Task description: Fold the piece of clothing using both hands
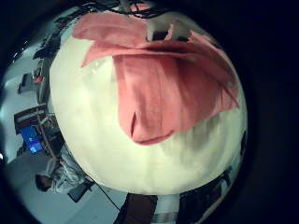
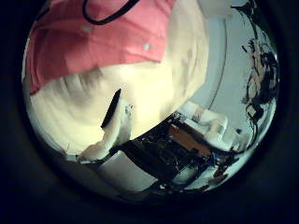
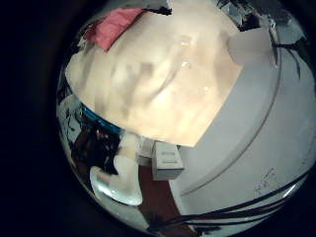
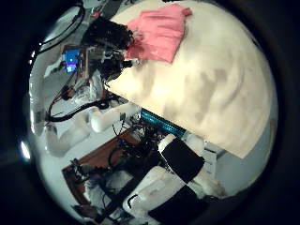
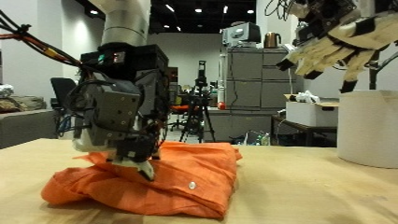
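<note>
An orange piece of clothing lies bunched and partly folded on the tan table. My left hand hangs right over it, its fingers pointing down, fairly straight, their tips touching the cloth's top. My right hand is raised high above the table, away from the clothing, with fingers spread and nothing in them. The clothing shows in the left little finger side palm view, folded over itself, in the left thumb side palm view, and in the right thumb side palm view beside the left hand.
A white cylindrical container stands at the table's side under the right hand. The bare tabletop stretches between it and the clothing. Cabinets and equipment stand in the room behind.
</note>
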`<state>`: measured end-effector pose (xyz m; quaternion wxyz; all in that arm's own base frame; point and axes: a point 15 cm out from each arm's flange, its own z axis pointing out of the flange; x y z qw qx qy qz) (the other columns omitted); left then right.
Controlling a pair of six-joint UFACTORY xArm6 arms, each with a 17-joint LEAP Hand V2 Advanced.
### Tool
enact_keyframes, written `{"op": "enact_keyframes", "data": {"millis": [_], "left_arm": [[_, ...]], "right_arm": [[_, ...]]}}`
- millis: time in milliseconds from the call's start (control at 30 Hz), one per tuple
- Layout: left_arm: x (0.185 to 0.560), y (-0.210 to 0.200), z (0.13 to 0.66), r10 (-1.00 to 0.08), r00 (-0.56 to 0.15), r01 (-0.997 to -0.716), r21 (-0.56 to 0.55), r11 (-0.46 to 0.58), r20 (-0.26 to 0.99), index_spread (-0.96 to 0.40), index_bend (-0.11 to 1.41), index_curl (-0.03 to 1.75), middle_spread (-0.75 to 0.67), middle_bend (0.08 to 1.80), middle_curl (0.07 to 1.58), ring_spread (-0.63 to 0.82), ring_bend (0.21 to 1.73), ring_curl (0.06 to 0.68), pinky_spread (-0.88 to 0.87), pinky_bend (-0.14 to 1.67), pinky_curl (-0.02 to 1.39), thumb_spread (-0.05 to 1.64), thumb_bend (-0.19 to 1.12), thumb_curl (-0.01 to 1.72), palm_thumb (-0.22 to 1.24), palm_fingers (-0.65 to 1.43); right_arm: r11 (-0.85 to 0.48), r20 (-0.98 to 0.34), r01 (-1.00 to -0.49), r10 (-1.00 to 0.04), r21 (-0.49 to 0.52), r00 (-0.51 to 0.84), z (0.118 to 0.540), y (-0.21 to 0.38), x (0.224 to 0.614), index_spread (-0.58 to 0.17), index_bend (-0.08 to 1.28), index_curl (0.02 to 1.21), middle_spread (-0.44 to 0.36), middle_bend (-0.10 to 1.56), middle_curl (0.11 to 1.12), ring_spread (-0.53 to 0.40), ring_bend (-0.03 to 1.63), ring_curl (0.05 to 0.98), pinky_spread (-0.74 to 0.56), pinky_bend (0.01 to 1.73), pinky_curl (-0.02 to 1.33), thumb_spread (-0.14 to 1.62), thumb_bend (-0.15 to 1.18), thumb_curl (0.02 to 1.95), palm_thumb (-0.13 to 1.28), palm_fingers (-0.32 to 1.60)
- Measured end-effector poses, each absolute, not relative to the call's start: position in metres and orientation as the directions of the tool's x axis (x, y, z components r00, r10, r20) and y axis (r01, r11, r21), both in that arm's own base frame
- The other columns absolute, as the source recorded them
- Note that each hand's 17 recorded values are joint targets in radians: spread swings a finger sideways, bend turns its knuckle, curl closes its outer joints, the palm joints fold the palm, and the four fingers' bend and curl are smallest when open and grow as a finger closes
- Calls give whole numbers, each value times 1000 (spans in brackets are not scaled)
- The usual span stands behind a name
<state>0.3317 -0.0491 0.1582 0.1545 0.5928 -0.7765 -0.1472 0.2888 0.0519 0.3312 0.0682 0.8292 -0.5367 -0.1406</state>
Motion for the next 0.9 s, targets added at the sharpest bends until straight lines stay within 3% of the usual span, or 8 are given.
{"op": "enact_keyframes", "data": {"millis": [100,167,367,533,700,900], "left_arm": [[324,-48,156,-964,-254,-841,475,258,73,119,161,304,171,256,338,448,454,230,430,241,318,1250,-16,308,462,98],[325,-49,160,-963,-257,-843,469,263,80,120,152,301,167,256,341,447,455,229,432,240,317,1257,-15,306,458,92],[331,-53,221,-964,-254,-906,329,266,79,122,152,292,184,246,342,456,458,225,448,244,318,1272,-13,301,452,78],[322,-47,300,-975,-219,-965,138,223,48,107,157,289,185,231,341,449,476,228,443,249,319,1262,-12,304,466,93],[311,-35,349,-989,-146,-989,-2,146,33,84,161,293,159,229,345,432,470,225,441,244,317,1240,-13,315,490,111],[296,-19,338,-996,-76,-997,-2,76,51,76,158,295,141,229,349,417,467,223,439,237,315,1225,-13,320,509,122]], "right_arm": [[-415,-161,-870,-909,265,384,331,51,289,-310,170,289,168,192,310,291,308,215,449,508,260,1314,-10,319,573,20],[-415,-162,-869,-909,269,384,331,51,288,-308,170,291,171,195,311,291,301,217,448,501,262,1319,-9,316,581,31],[-417,-148,-881,-908,225,393,347,50,283,-311,165,289,158,191,311,281,304,225,453,484,265,1327,-9,316,598,58],[-407,-120,-902,-912,144,392,372,48,274,-314,167,290,138,192,312,274,303,231,459,476,269,1327,-11,314,607,81],[-343,-106,-935,-937,86,334,388,31,270,-314,176,296,129,186,311,269,292,233,468,467,271,1317,-15,308,596,93],[-268,-101,-959,-961,95,258,387,28,269,-313,179,303,127,186,308,272,280,234,464,443,272,1308,-13,307,598,98]]}}
